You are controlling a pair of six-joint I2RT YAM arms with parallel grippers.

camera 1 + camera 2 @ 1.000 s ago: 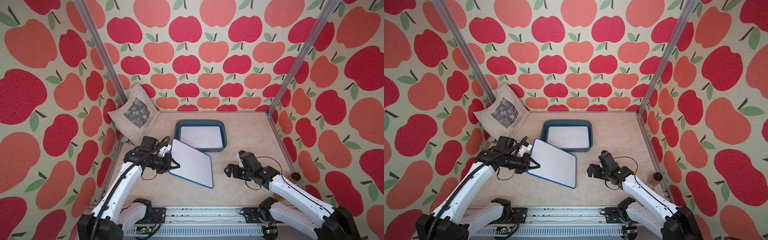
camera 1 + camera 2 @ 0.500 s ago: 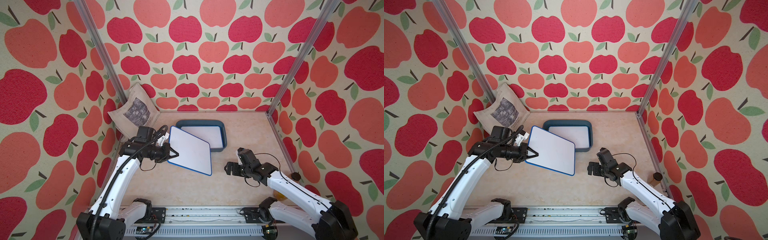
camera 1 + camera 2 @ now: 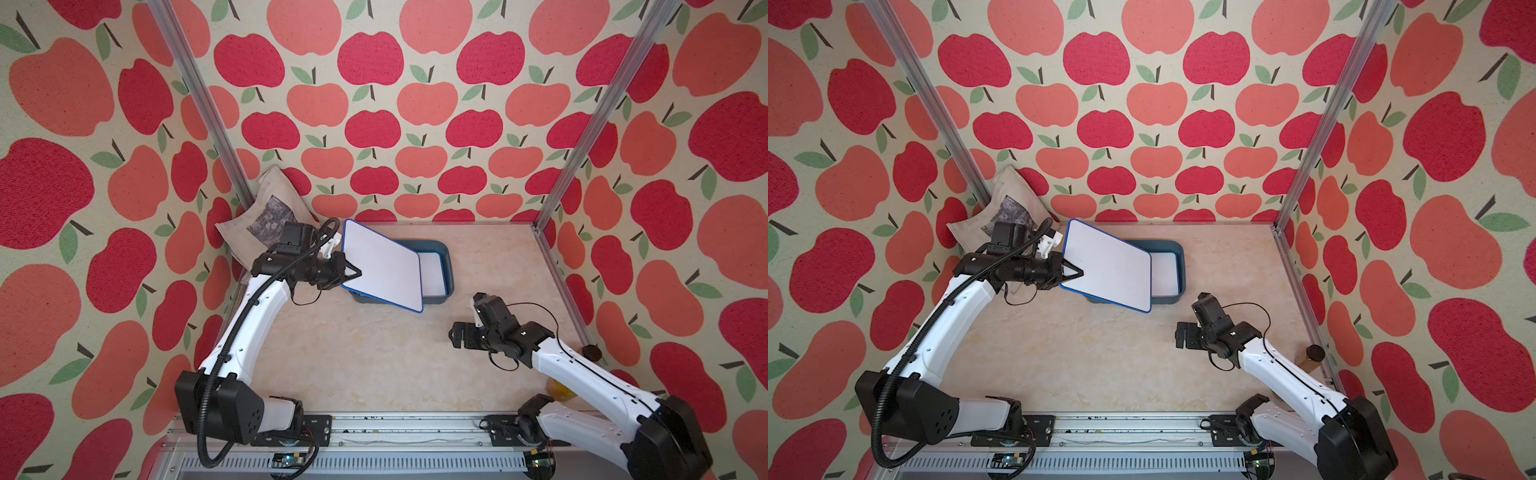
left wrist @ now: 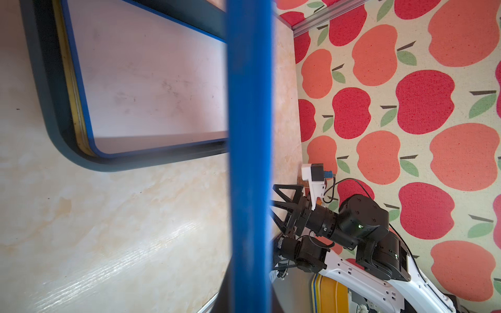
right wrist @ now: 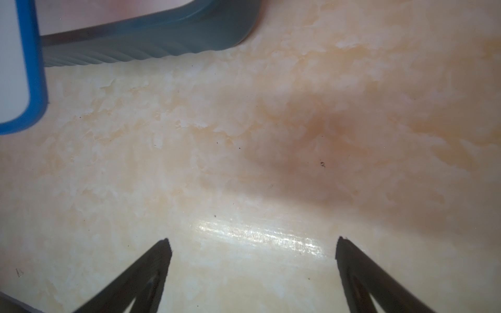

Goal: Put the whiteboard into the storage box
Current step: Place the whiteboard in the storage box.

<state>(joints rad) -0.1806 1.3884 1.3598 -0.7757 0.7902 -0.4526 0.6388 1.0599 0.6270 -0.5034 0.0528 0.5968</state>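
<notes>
The whiteboard [image 3: 382,266] [image 3: 1108,266], white with a blue frame, hangs tilted over the left part of the storage box [image 3: 446,266] [image 3: 1179,257], a dark teal tray at the back of the table. My left gripper [image 3: 353,272] [image 3: 1075,272] is shut on the board's left edge. In the left wrist view the blue edge [image 4: 249,135] runs straight across the storage box [image 4: 54,108]. Another whiteboard [image 3: 432,274] [image 4: 151,81] lies flat inside the box. My right gripper [image 3: 455,334] [image 5: 252,244] stands open and empty over bare table, right of the box.
A beige tote bag [image 3: 266,216] [image 3: 1000,212] leans in the back left corner behind my left arm. A small brown bottle [image 3: 1312,357] stands by the right wall. Metal posts [image 3: 582,137] mark the back corners, and a metal rail [image 3: 395,424] runs along the front.
My left arm has lifted the whiteboard and carried it back, from the table's middle to over the storage box. The right arm has barely moved.
</notes>
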